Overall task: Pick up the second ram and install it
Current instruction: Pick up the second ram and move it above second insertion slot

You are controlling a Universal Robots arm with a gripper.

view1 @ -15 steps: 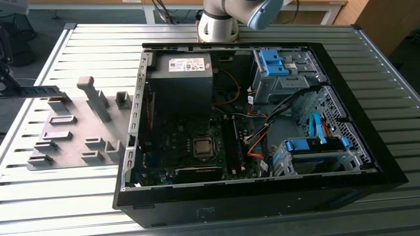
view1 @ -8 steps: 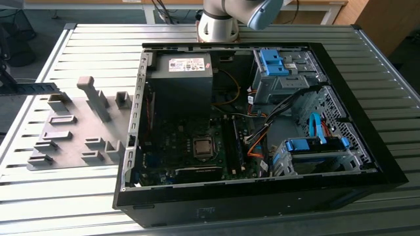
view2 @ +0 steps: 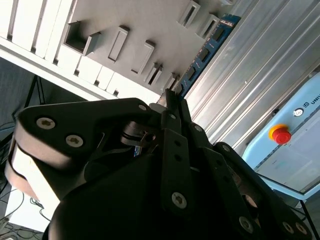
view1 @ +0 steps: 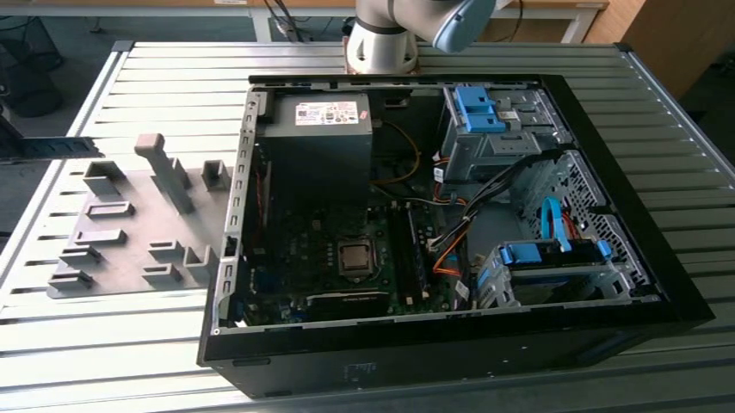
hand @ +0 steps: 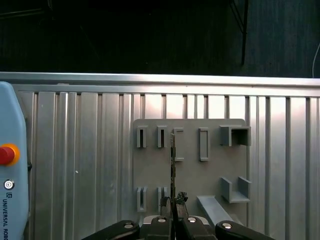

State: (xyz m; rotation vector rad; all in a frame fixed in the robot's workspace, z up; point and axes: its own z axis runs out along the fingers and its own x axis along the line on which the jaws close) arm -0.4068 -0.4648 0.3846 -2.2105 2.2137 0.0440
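Observation:
In both wrist views my gripper (view2: 171, 98) (hand: 173, 201) is shut on one end of the second ram (view2: 205, 52), a thin blue-green board with dark chips. The stick juts straight out from the fingertips and appears edge-on as a thin dark line (hand: 173, 162) in the first wrist view. It hangs well above the grey fixture plate (hand: 190, 172) (view2: 135, 25), over the plate's row of slot blocks. In the exterior view the open computer case (view1: 643, 258) lies on the table with its motherboard (view1: 344, 249) and dark memory slots (view1: 408, 249) exposed.
The fixture plate (view1: 126, 232) with its raised grey blocks lies at the exterior view's left of the case on the ribbed metal table (view1: 643, 95). A pale blue pendant with a red button (hand: 7, 154) (view2: 280, 135) rests on the table. The arm's base (view1: 385, 47) stands behind the case.

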